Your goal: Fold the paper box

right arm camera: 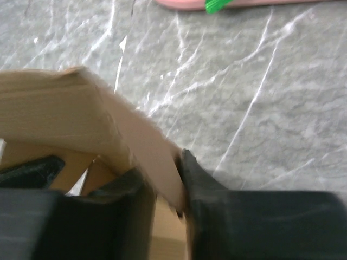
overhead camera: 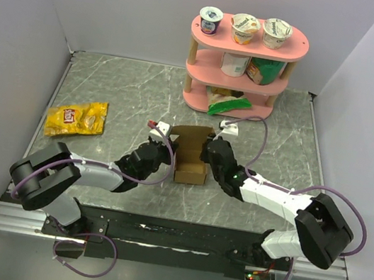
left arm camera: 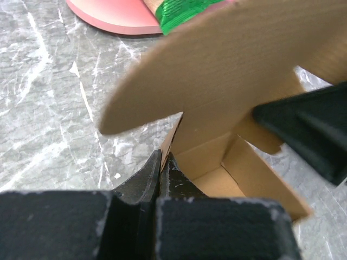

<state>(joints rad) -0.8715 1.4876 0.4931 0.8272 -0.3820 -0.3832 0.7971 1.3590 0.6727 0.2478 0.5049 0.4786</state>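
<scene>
Marble tabletop (overhead camera: 110, 84), box (overhead camera: 192, 159) mid, btw my hands. L hand (left arm camera: 162, 162) pinched on its left wall; R hand (right arm camera: 162, 176) astride right wall, grip unclear. Light, thin card, creases easily: hold near folds.

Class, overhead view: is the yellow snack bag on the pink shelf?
No, the yellow snack bag lies on the table, apart from the pink shelf.
</scene>
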